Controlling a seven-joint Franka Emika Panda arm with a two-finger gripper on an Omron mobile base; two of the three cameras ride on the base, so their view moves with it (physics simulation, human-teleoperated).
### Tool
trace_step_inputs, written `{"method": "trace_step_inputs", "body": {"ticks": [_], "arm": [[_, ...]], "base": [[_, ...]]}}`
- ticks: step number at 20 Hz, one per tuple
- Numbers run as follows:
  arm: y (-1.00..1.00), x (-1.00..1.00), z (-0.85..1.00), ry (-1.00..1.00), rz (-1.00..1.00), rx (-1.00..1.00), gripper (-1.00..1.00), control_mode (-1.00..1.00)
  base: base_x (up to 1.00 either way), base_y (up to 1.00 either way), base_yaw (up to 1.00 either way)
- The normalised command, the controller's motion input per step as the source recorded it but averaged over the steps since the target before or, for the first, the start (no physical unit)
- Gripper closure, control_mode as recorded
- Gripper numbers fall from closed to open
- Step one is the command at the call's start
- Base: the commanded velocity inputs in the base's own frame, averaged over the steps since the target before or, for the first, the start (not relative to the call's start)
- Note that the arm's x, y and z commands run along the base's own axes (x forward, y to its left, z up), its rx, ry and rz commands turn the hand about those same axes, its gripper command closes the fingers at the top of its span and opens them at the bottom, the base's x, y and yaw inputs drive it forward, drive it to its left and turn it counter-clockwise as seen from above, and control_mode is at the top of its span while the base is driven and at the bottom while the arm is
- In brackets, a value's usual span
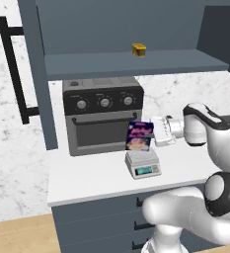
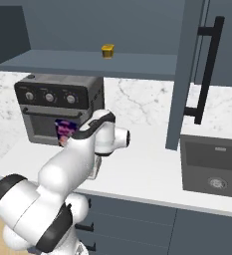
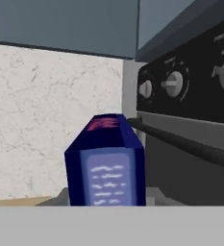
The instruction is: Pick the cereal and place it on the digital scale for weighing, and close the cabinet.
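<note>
The cereal (image 1: 139,136) is a dark blue box with pink lettering. It leans slightly at the back of the digital scale (image 1: 143,164), its bottom edge at the scale's platform. My gripper (image 1: 152,134) reaches in from the right at box height and is shut on the cereal's right side. In the hand view the cereal (image 3: 106,161) sits dead centre, with the grey gripper fingers showing on either side of it. In the right base view my arm hides part of the cereal (image 2: 66,129). The cabinet (image 1: 131,29) stands open, its doors (image 1: 37,74) swung out to the left and right.
A black-and-grey toaster oven (image 1: 102,116) stands directly behind the scale. A tiny yellow-orange object (image 1: 139,49) rests on the cabinet shelf. The right door's long black handle (image 2: 207,69) juts out above a sink (image 2: 212,169). Drawers (image 1: 101,222) run below the counter edge.
</note>
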Motion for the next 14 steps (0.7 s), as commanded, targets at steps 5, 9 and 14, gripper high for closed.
{"method": "trace_step_inputs", "body": {"ticks": [5,9,14], "arm": [[-0.31,0.46,-0.20,0.02,0.00,0.00,1.00,-1.00],[-0.14,0.00,-0.21,0.10,0.02,-0.01,1.00,-1.00],[0.00,0.09,-0.27,0.06,0.00,-0.02,1.00,-1.00]], "base": [[0.00,0.00,0.00],[0.00,0.00,0.00],[0.00,0.00,0.00]]}}
